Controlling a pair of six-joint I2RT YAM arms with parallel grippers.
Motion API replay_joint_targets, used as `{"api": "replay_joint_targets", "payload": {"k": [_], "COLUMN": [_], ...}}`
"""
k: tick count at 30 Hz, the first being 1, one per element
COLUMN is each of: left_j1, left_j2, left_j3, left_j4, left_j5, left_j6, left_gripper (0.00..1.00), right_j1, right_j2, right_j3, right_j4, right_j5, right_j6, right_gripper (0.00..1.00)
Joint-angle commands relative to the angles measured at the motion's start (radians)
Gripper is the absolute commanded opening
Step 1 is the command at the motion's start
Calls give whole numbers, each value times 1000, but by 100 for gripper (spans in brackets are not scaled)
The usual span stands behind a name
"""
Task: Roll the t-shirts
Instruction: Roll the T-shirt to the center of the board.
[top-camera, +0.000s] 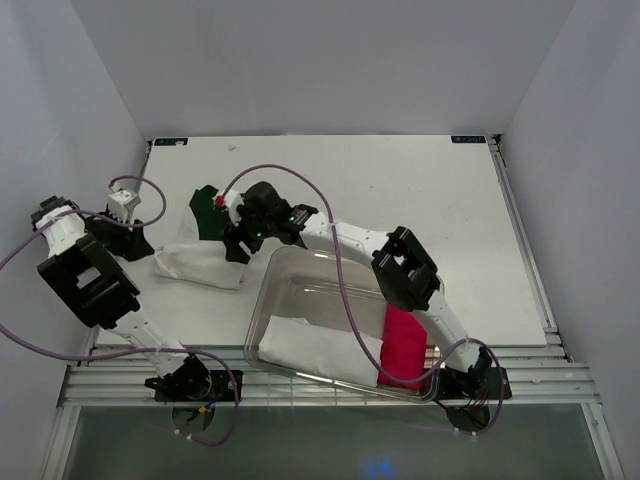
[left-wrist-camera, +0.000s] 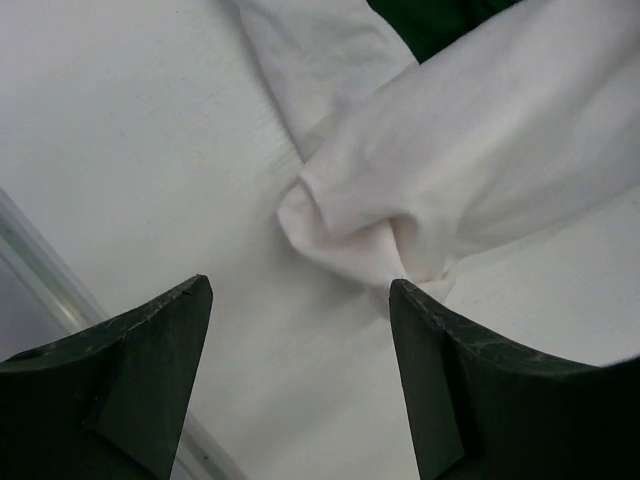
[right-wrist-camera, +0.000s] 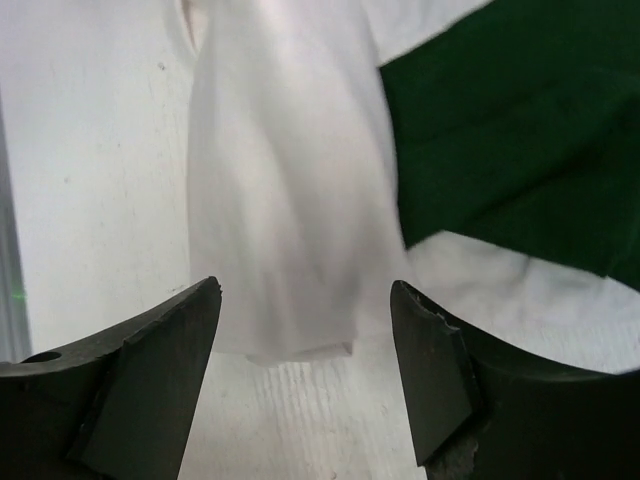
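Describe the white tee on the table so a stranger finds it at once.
Find the clear bin at the near edge of the table. Just left of it, on the tabletop, lies the white tee, a long bundle. Unlike the white cloth and pink roll, it sits outside the bin, and the green tee behind it is dark.

Clear plastic bin sits on the white table, its far-left corner just beside the right fingers and well apart from the left fingers. In the bin: white folded cloth at the end nearer the fingers, pink rolled cloth at the end farthest from both pairs. White tee and tabletop show between each pair. Metal rail runs just outside the left pair.
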Motion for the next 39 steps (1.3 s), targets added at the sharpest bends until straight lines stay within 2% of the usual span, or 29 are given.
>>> {"api": "replay_joint_targets", "payload": {"k": [1, 4, 5, 8, 12, 16, 19, 22, 26, 27, 28, 35, 39], "left_j1": [26, 20, 17, 5, -8, -64, -84, -90, -101, -104, -112, -126, -127], "left_j2": [-159, -328, -374, -347, -368, -356, -338, -327, -331, -331, -330, -325, -324], "left_j3": [-86, -330, -365, -367, -451, -491, -496, -497, -543, -551, -566, -591, -579], "left_j4": [45, 182, 196, 199, 230, 346, 426, 434, 434, 434, 434, 434, 434], "left_j5": [28, 24, 25, 43, 30, -10, -36, -55, -85, -88, -96, -99, -104], "left_j6": [310, 563, 595, 566, 695, 638, 526, 506, 526, 521, 518, 440, 420], "left_gripper": [82, 90, 92, 98, 98, 98, 98, 98, 98, 98, 98, 98, 98], "right_j1": [108, 145, 148, 154, 171, 177, 179, 179, 177, 172, 169, 159, 171], "right_j2": [-36, -19, -13, 17, 40, 74, 96, 102, 131, 139, 139, 39, -2], "right_j3": [-17, -29, -12, 20, 14, 14, 26, 25, 32, 32, 31, -73, -96], "right_j4": [-87, -72, -77, -96, -104, -116, -126, -126, -129, -132, -141, -167, -186], "right_j5": [238, 275, 275, 275, 316, 330, 349, 314, 301, 297, 289, 278, 273], "right_j6": [-285, -335, -336, -341, -373, -375, -379, -394, -378, -368, -365, -408, -398], "right_gripper": [75, 76, 76, 77, 80, 81, 82, 81, 57, 54, 54, 72, 75]}}
